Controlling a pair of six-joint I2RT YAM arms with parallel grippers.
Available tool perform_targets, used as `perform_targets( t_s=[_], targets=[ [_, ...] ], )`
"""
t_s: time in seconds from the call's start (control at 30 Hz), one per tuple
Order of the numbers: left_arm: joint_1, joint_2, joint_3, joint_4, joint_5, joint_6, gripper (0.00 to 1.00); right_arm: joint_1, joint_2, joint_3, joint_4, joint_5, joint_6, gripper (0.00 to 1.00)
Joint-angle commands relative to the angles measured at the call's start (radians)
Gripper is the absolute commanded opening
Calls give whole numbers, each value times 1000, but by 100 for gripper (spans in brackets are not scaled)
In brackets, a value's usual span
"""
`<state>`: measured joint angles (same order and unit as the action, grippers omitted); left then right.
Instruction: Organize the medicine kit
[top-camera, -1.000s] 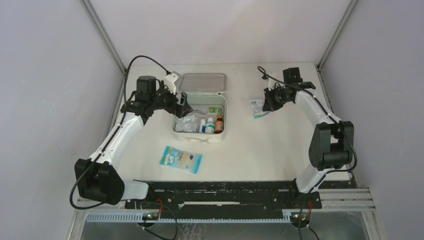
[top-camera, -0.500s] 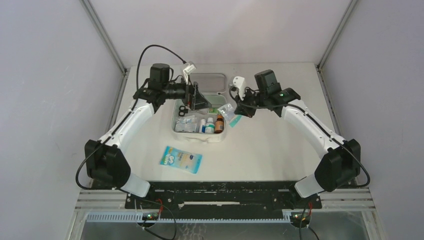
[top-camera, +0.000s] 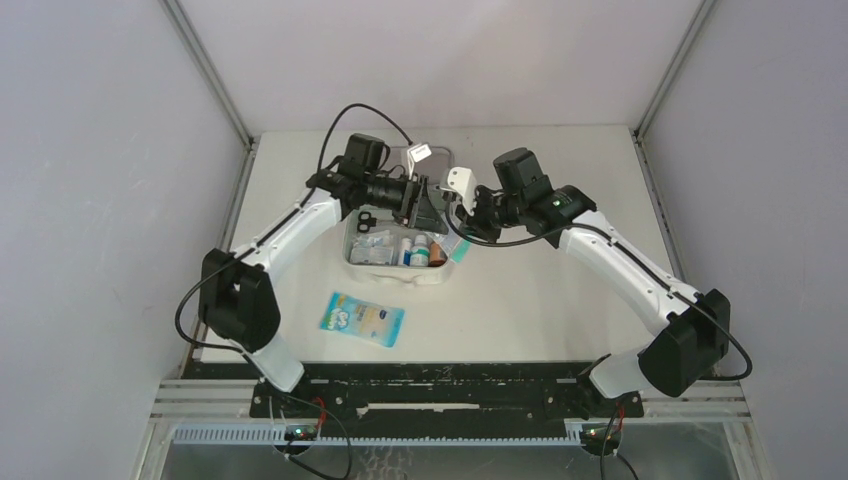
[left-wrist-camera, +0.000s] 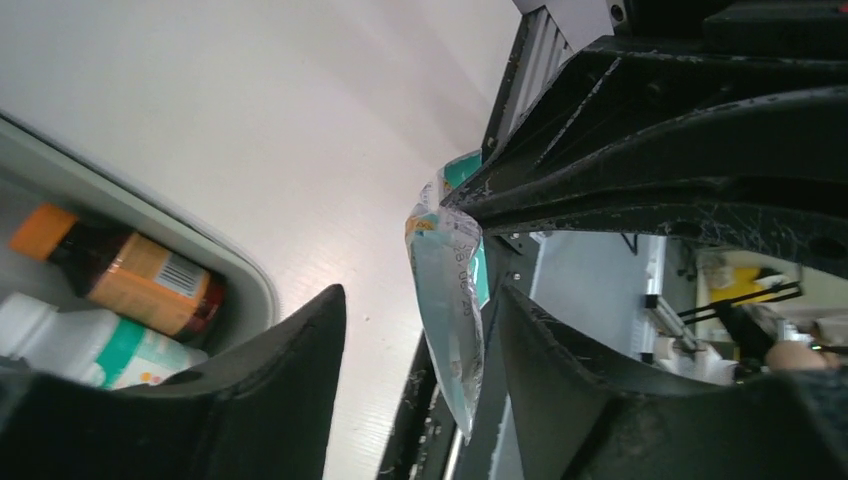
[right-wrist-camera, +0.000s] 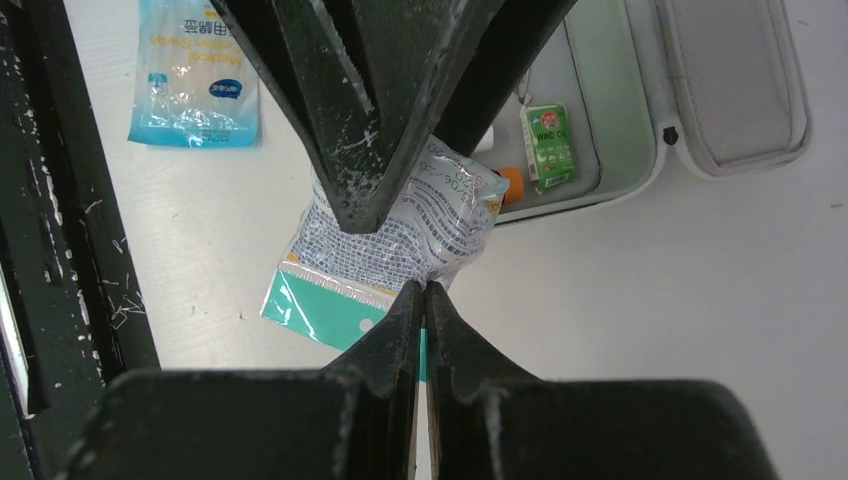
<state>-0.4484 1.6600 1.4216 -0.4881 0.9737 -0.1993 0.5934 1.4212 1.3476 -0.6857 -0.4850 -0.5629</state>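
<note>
The medicine kit (top-camera: 398, 274) lies open mid-table, a white case with bottles and packets inside, its lid (right-wrist-camera: 730, 80) folded back. My right gripper (top-camera: 462, 228) (right-wrist-camera: 425, 288) is shut on a clear printed packet (right-wrist-camera: 400, 235) with a teal header, held in the air just right of the kit's rim (right-wrist-camera: 620, 160). My left gripper (top-camera: 428, 205) (left-wrist-camera: 420, 300) reaches across the kit from the left. Its jaws stand apart on either side of the hanging packet (left-wrist-camera: 450, 300), which sits close to one finger (left-wrist-camera: 570, 390).
A blue-and-white flat packet (top-camera: 362, 318) (right-wrist-camera: 195, 75) lies on the table in front of the kit. Inside the kit are a brown bottle with an orange cap (left-wrist-camera: 125, 280), a white bottle (left-wrist-camera: 75, 345) and a small green box (right-wrist-camera: 548, 145).
The right gripper carried the packet from the table's right side over to the kit. The left gripper swung right across the kit to meet it, and its jaws have narrowed round the packet.
</note>
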Motion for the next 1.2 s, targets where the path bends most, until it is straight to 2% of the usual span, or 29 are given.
perform_targets(
  t_s=[0.0,0.23,0.37,0.47,0.53,0.63,0.77,1.17],
  targets=[
    [-13,8,65,-48,21,0,58,15,-29,16,7,25,-26,0],
    [-17,21,60,-67,16,17,37,20,-19,14,0,35,-42,0],
    [-17,23,60,-74,11,18,29,25,-17,14,-4,34,-48,0],
    [-15,20,59,-78,2,24,23,25,-15,15,-8,41,-46,6],
    [-12,19,56,-77,-2,23,20,24,-17,15,-9,50,-39,15],
    [-1,16,53,-77,-19,28,16,14,-20,15,-11,55,-32,30],
    [32,9,42,-73,-66,42,14,-24,-31,19,-14,34,-14,40],
    [248,26,-40,33,-287,-35,11,-154,-78,-17,-19,-34,24,42]
  ],
)
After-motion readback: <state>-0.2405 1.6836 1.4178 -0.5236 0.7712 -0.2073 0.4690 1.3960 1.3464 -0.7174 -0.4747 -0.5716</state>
